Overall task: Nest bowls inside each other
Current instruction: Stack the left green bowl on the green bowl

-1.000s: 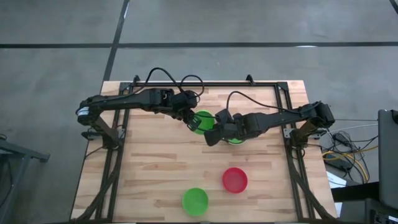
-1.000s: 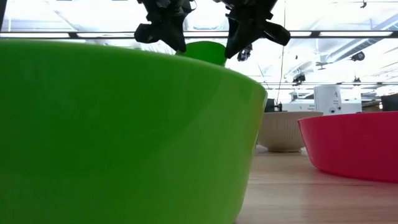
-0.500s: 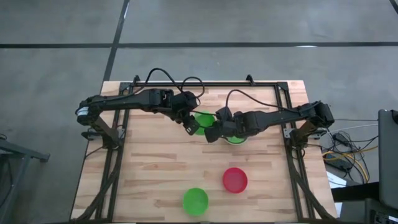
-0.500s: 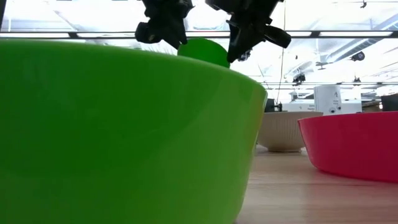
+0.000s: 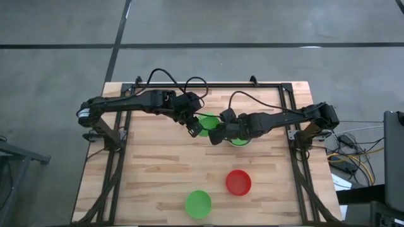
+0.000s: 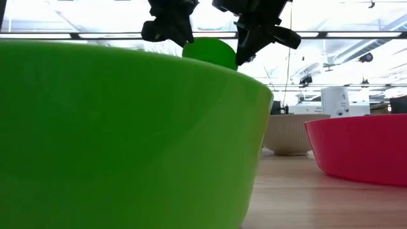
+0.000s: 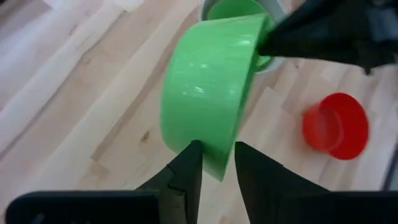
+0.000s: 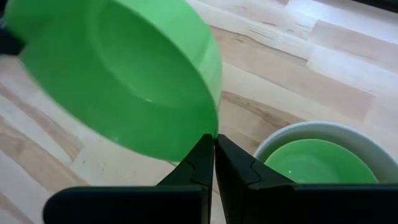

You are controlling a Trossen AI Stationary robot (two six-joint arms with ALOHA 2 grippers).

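Observation:
A green bowl [image 5: 203,123] hangs tilted on edge above the table's middle, between my two grippers. My right gripper [image 8: 214,146] is shut on its rim on the side toward the table's right. My left gripper [image 7: 216,168] is open at the opposite side, one finger on either side of the rim. Right beside them a grey-white bowl [image 8: 311,127] stands on the table with another green bowl [image 8: 314,162] sitting inside it. My left gripper has the held bowl's rim [image 7: 214,163] between its parted fingers, coming from the table's left and slanting down; whether a finger touches it, I cannot tell. My right gripper pinches the opposite rim [image 8: 216,127] between its two fingers, slanting down from the table's right. The bowl is lifted clear and steeply tilted.
A red bowl [image 5: 238,181] and a third green bowl [image 5: 198,203] stand apart near the table's front edge. The green one fills the low view's foreground [image 6: 127,140]. Bare wood lies on the table's left half and along the far edge.
My left gripper has opened at the bowl's rim while staying in place. The green bowl, still held by my right gripper, has tipped a little steeper and sits slightly higher in the low view.

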